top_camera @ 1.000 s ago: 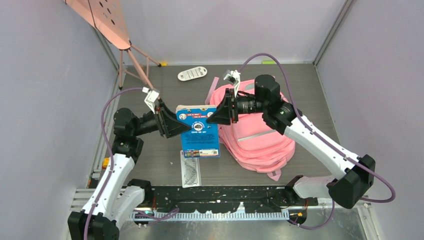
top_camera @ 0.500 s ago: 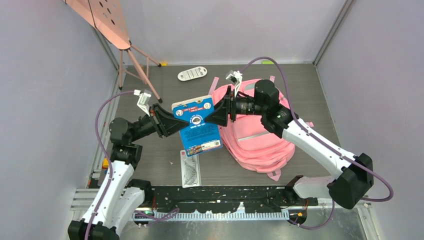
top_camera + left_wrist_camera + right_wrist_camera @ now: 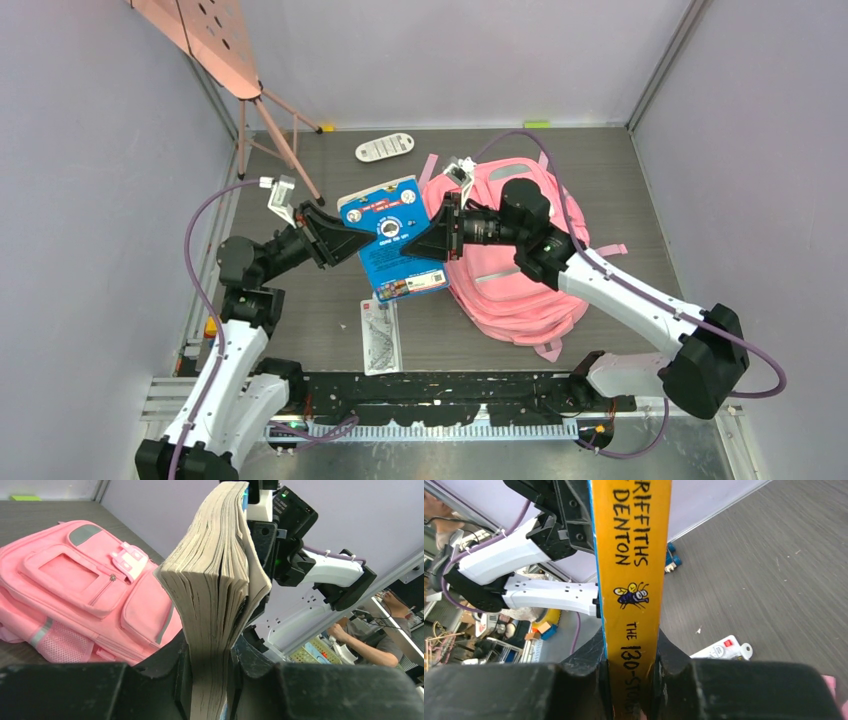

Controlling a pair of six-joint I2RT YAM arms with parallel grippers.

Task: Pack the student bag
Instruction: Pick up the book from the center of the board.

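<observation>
The pink student bag (image 3: 520,270) lies on the table at the right of centre; it also shows in the left wrist view (image 3: 85,595). A thick blue book (image 3: 395,240) with a yellow spine (image 3: 631,570) hangs in the air left of the bag, tilted. My left gripper (image 3: 340,238) is shut on its page edge (image 3: 212,630). My right gripper (image 3: 425,243) is shut on its spine side. Both grippers hold the book from opposite sides.
A white flat packet (image 3: 383,148) lies at the back of the table. A clear ruler-like packet (image 3: 381,337) lies near the front edge. A pink easel (image 3: 225,50) stands at the back left. Grey walls close in on three sides.
Both grippers have kept the book off the table and tilted it a little. The bag has been uncovered slightly more as the right arm shifted a little.
</observation>
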